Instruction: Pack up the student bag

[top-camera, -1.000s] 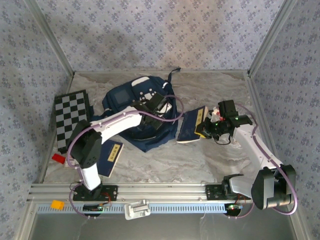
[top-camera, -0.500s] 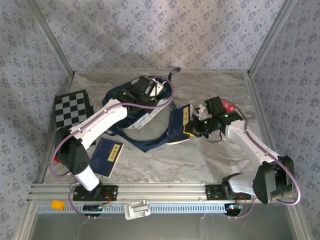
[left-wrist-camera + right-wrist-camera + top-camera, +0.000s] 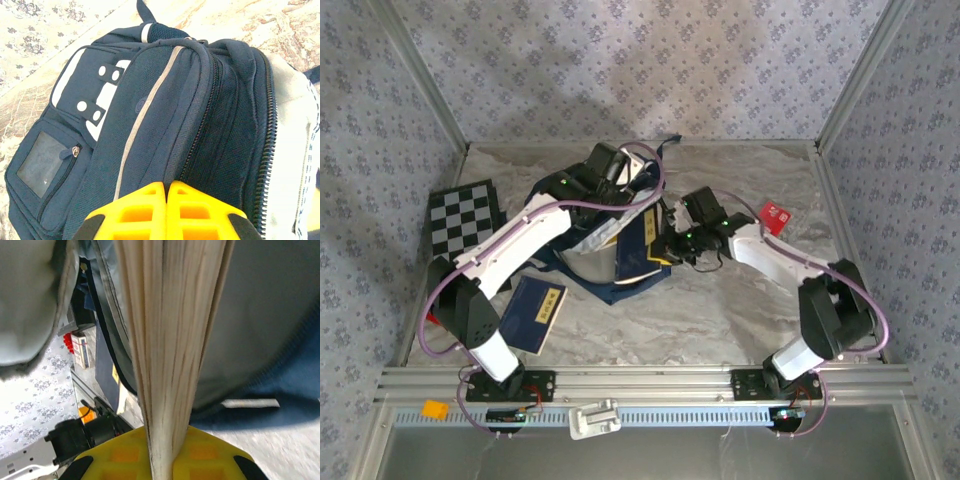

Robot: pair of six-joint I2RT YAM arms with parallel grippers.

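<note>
Far out to the left of the left pincer (image 3: 166, 188), a black-and-white checkerboard (image 3: 460, 228) is lying flat. Nearer the arm's base a loose navy booklet (image 3: 534, 312) is showing a yellow label (image 3: 550, 300), its print too small to read. The left pincer's yellow fingers are pressing tight together at the top edge of the student bag (image 3: 165, 100); whether fabric is nipped between them cannot be told.

The bag is spreading away just beyond those tips. It is navy fabric, with a white patch (image 3: 67, 81) crossed by dark tabs carrying white studs. A pale stripe (image 3: 137, 125) is running down the front pocket, and a clear window pocket (image 3: 42, 162) is sitting low on the left. A zipper (image 3: 262, 150) is gaping on the right over light lining (image 3: 295, 150). No lettering is showing on it.

The right pincer (image 3: 161, 439) is clamping a second navy booklet (image 3: 165, 340) by its page edges, standing it on edge in the bag's opening. Behind and to the right of this pincer a small red card (image 3: 776, 215) is lying on the table, its white marking unreadable.
</note>
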